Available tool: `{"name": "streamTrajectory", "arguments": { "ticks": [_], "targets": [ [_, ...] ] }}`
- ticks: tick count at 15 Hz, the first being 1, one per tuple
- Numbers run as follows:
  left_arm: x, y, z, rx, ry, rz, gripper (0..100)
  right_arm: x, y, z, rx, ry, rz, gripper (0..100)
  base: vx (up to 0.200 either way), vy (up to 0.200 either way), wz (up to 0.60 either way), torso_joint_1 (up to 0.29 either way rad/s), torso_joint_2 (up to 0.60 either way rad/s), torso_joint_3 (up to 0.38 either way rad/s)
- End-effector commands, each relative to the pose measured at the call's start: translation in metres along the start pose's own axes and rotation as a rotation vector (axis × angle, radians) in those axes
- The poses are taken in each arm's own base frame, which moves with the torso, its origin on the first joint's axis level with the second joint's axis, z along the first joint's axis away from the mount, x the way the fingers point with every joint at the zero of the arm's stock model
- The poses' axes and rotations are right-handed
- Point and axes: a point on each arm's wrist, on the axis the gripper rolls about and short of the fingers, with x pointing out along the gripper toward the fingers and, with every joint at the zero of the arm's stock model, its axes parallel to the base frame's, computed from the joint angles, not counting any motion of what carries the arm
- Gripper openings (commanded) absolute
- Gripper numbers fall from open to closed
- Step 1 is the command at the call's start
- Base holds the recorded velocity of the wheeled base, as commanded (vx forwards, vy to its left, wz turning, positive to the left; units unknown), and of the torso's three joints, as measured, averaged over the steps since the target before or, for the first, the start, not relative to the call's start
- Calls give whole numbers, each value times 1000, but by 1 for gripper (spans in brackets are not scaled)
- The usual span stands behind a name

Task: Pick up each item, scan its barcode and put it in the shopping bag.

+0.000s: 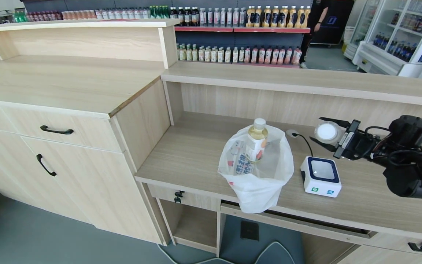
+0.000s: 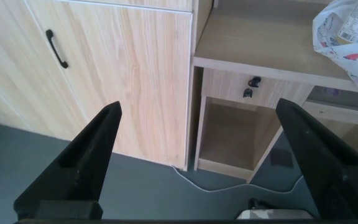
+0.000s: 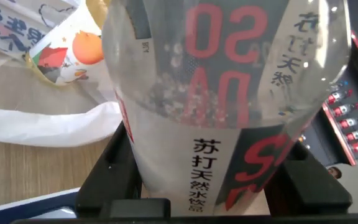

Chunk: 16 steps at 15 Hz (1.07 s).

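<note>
Counter [image 1: 196, 154] light wood; bag [image 1: 258, 183], scanner [image 1: 321, 176] on it; drink shelves [image 1: 240, 16] behind.

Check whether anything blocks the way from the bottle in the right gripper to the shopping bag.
Nothing visible does. The clear bottle, held by the right gripper, hangs above the counter beside the shopping bag; the scanner sits lower and nearer the counter's front edge, its cable flat. An upright bottle fills part of the bag's opening.
</note>
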Motion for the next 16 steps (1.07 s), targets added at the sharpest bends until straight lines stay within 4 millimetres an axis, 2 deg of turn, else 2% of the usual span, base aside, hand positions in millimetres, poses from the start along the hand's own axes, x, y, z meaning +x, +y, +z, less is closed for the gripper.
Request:
{"name": "streamTrajectory", "arguments": {
  "ticks": [1, 7, 16],
  "targets": [
    [0, 0, 0, 0, -1, 2, 100, -4, 10, -9, 28, 16, 22, 0, 0, 0, 0, 0, 0, 0],
    [0, 0, 0, 0, -1, 2, 100, 0, 33, -22, 14, -9, 70, 0, 0, 0, 0, 0, 0, 0],
    [0, 0, 0, 0, -1, 1, 100, 6, 52, -25, -1, -17, 107, 0, 0, 0, 0, 0, 0, 0]
  ]
}}
